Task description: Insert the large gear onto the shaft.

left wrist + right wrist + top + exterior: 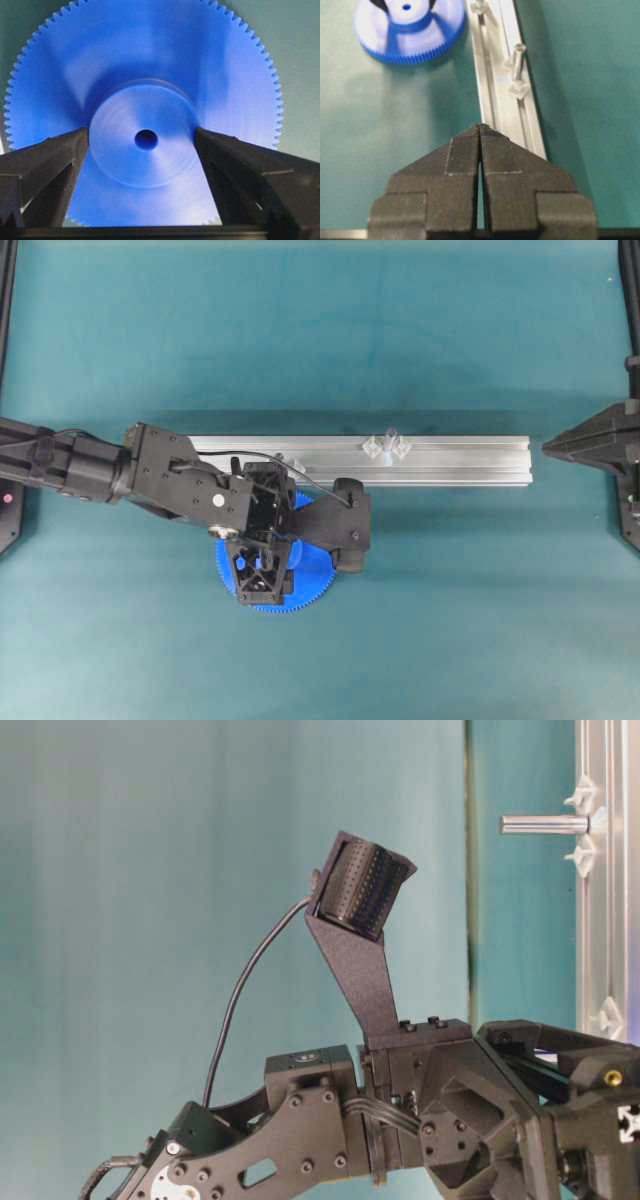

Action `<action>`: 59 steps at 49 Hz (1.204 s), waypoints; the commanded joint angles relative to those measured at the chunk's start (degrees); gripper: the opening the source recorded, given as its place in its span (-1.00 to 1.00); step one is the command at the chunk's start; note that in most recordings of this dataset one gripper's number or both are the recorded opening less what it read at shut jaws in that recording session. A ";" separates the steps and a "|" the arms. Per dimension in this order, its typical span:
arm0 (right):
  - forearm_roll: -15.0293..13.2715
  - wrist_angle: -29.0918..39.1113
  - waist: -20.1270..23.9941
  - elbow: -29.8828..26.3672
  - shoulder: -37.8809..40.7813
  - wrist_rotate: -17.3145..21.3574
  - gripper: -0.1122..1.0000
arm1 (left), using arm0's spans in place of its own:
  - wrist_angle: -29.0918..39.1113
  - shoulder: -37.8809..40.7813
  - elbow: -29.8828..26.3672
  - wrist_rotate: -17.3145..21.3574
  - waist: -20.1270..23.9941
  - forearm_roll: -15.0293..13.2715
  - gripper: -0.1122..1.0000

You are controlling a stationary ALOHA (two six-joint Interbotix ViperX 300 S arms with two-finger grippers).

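Note:
The large gear (150, 65), a bright-blue toothed disc, lies flat on the teal cloth (320, 340) in front of the rail. My left gripper (141, 137) is open just above it. Its two fingers (60, 155) stand on either side of the raised hub (125, 155), tips close against its sides; I cannot tell whether they touch. From overhead the left gripper (263, 578) covers most of the gear (312, 580). The shaft (388, 440) stands upright on the rail between two clear brackets, also seen as the shaft (518, 59). My right gripper (480, 127) is shut and empty at the rail's right end.
The long aluminium rail (460, 460) lies across the middle of the table behind the gear. A second clear bracket (479, 7) sits on it nearer the left arm. The right gripper (552, 448) points at the rail's end. Black frame posts (630, 300) stand at both side edges.

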 commanded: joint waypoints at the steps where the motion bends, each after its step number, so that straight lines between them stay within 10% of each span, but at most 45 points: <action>1: 0.00 -0.35 -0.18 -0.53 0.35 0.62 -0.79 | -0.26 -0.44 -0.88 0.00 -0.53 0.09 0.91; 59: 0.18 0.00 -0.18 -0.44 0.35 0.62 -0.79 | 0.09 -0.35 0.44 -2.11 -1.76 0.09 0.91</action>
